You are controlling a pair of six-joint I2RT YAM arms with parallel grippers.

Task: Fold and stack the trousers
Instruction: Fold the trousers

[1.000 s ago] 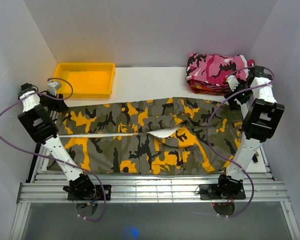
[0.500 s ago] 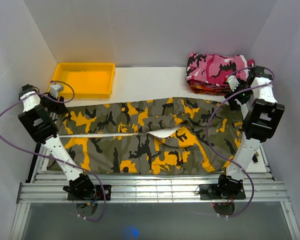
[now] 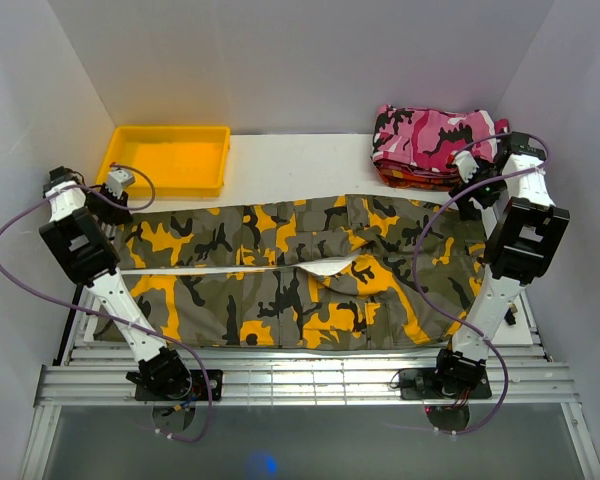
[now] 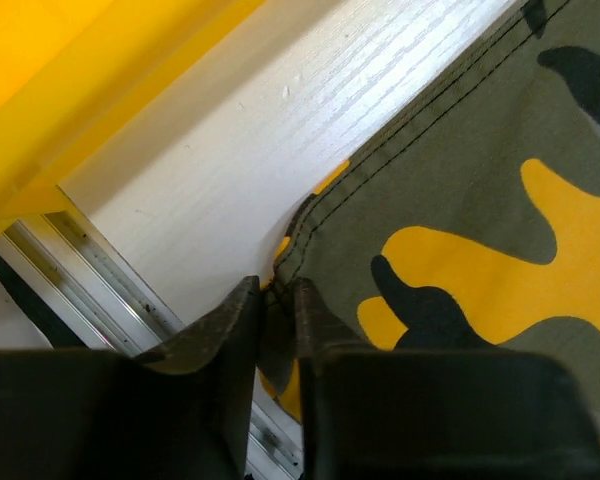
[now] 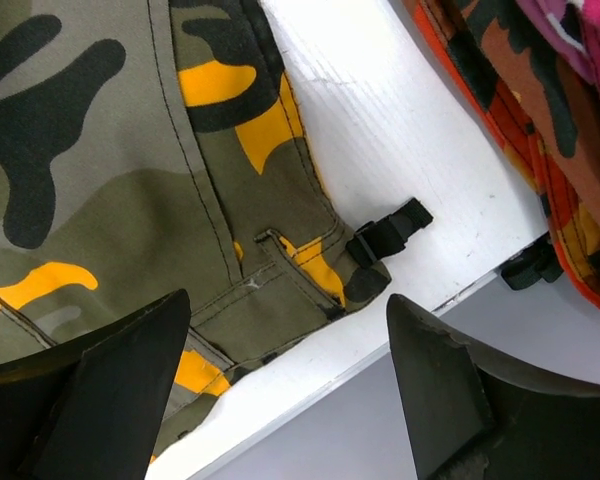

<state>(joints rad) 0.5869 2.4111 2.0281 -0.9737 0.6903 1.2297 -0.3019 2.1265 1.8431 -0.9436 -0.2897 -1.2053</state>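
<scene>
Trousers (image 3: 300, 275): flat across table (image 3: 300, 160), legs leftward, waist rightward, laid out for folding. Left gripper (image 4: 272, 300): pinching far hem corner, probably to carry it over. Right gripper (image 5: 285, 305): spread above far waist corner, gripping nothing. Beyond: tray (image 3: 170, 158).

A: Any lettering on the trousers (image 3: 280, 300) or the yellow tray (image 3: 170, 160)?
B: Checked all three views. No text, label, brand or number legible on either.

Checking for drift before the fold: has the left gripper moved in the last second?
Yes. The left gripper tilted slightly, its fingertips staying close to the near-left corner of the yellow tray.
</scene>
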